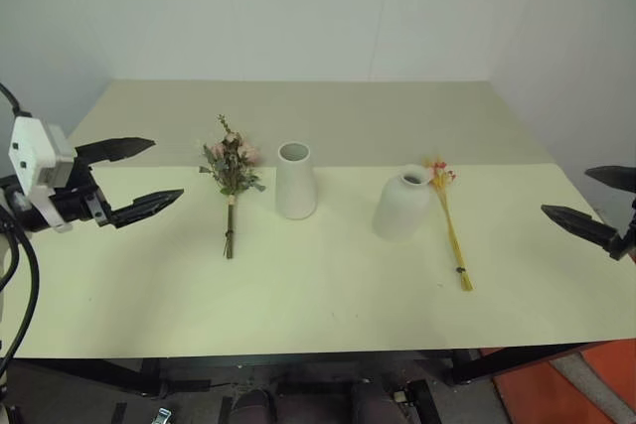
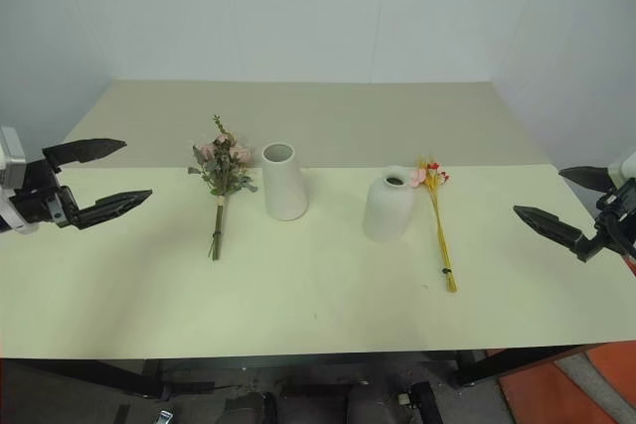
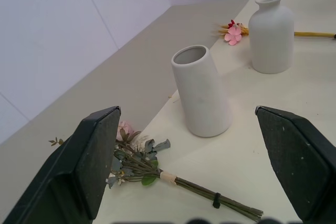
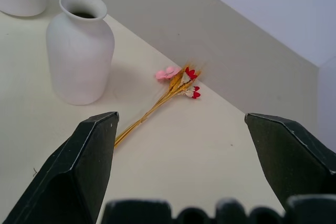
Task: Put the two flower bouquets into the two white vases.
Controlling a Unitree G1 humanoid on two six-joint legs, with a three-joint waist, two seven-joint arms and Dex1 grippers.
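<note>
Table (image 1: pixel 328 315), 2 vases upright at centre: tapered vase (image 1: pixel 295 181), bottle vase (image 1: pixel 402 204). Rose bouquet (image 1: pixel 231 174) flat at 9 o'clock of tapered vase; yellow bouquet (image 1: pixel 449 225) flat at 3 o'clock of bottle vase. Left gripper (image 1: pixel 134 178) and right gripper (image 1: pixel 596 202) spread, empty, each flanking its nearest bouquet, likely for pickup

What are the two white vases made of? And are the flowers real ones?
The tall tapered white vase and the squat round white vase with a narrow neck look like matte ceramic: smooth, no shine, thick rims. The bushy pink rose bunch and the slim yellow-stalk bunch look dried or fake, with stiff stems and faded colours; I can't tell which.
</note>
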